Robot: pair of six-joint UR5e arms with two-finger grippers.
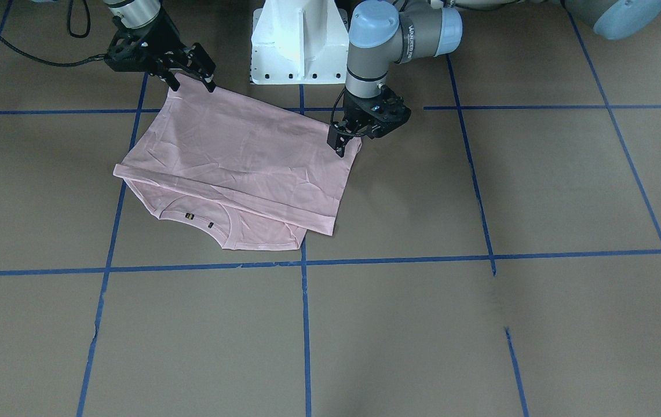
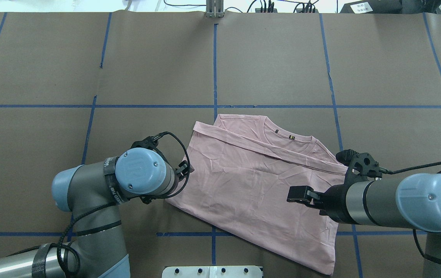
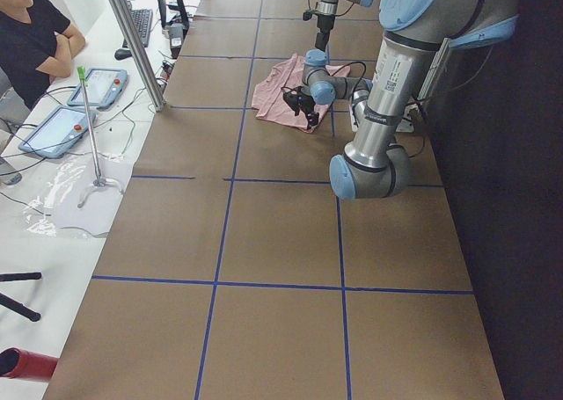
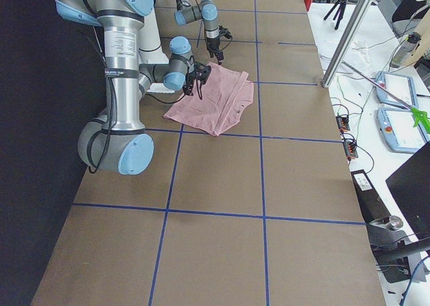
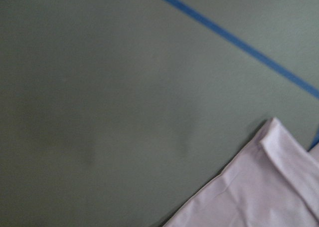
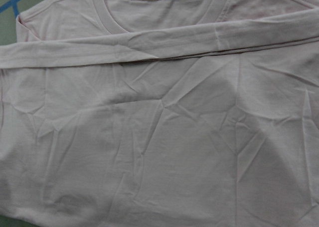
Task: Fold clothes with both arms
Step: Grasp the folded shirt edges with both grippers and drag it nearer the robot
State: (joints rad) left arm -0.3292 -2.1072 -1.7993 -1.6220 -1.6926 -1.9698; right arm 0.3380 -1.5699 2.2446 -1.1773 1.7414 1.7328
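Observation:
The pale pink T-shirt (image 1: pixel 237 162) lies flat on the table, its lower part folded up over the chest. Its collar (image 1: pixel 200 219) faces away from the robot and its print is hidden. It also shows in the overhead view (image 2: pixel 251 181) and fills the right wrist view (image 6: pixel 159 127). My right gripper (image 1: pixel 191 81) hangs open and empty above the shirt's near corner. It also shows in the overhead view (image 2: pixel 297 193). My left gripper (image 1: pixel 339 145) stands at the shirt's other near edge, jaws seemingly parted, holding nothing. The left wrist view shows only a shirt corner (image 5: pixel 259 187).
The white pedestal base (image 1: pixel 298 40) stands just behind the shirt, between the arms. Blue tape lines (image 2: pixel 214 69) grid the brown table. An operator (image 3: pixel 35 40), control pendants (image 3: pixel 75 110) and a metal pole (image 3: pixel 132 40) are beside the table's far edge.

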